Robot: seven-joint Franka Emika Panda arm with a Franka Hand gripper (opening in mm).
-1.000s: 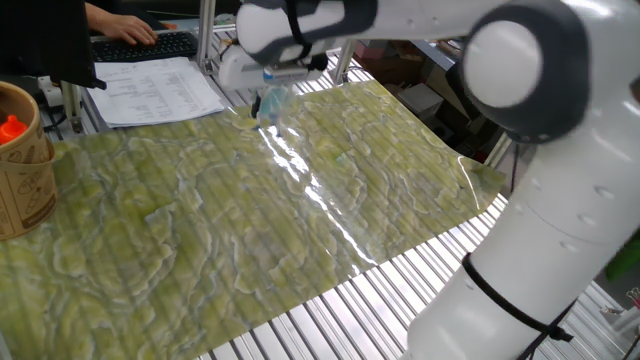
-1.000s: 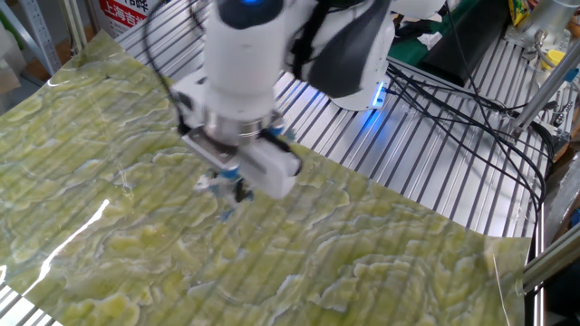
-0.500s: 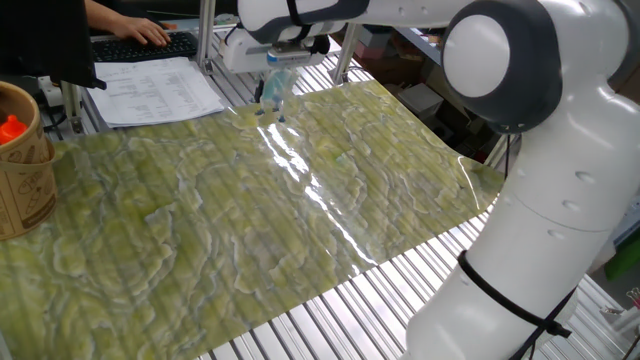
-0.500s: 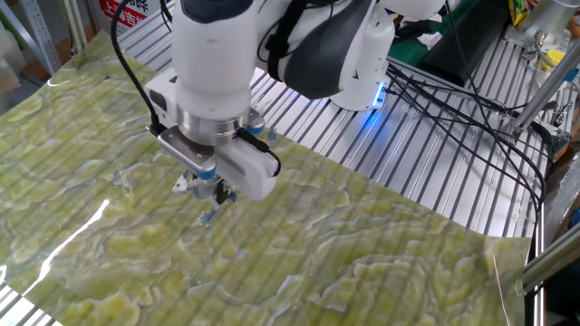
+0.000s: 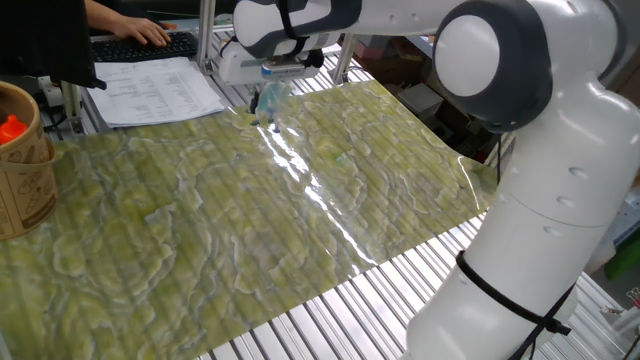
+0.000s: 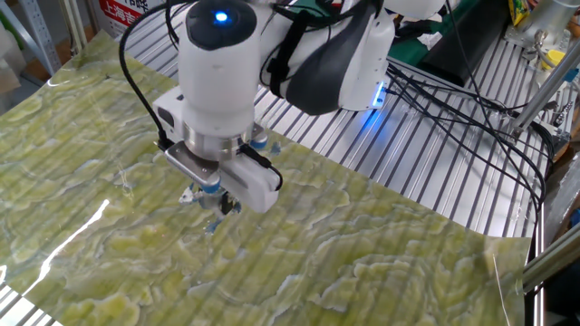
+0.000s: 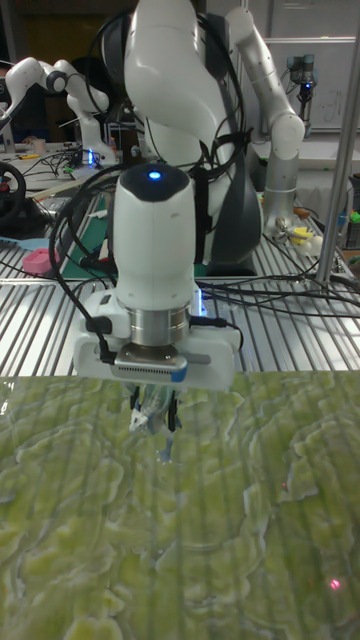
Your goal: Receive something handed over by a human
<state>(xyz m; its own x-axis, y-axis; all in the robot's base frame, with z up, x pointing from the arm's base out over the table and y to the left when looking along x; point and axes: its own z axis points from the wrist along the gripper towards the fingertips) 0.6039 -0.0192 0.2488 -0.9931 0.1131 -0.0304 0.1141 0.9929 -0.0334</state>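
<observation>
Since the earlier frames the gripper (image 6: 210, 192) has been dipping back down a little and drifting toward the mat's far edge, with the toy animal still hanging from it. We are seeing the jaws closed on the body of the toy animal, whose lower end is hanging free well above the green mat (image 5: 250, 210), not touching it as far as we can tell. We are judging the toy to be light and firm, probably slick, so it could slip from a shallow pinch; the toy's body, where the fingers are already closed, is the soundest place to hold it. Counting, we are finding one toy animal, one working arm with one gripper (image 7: 153, 393), one mat, one wooden cup (image 5: 22, 160) at the mat's near left, one stack of papers (image 5: 160, 88), and one hand (image 5: 125, 25) resting at a keyboard (image 5: 150, 45), well apart from the toy.
</observation>
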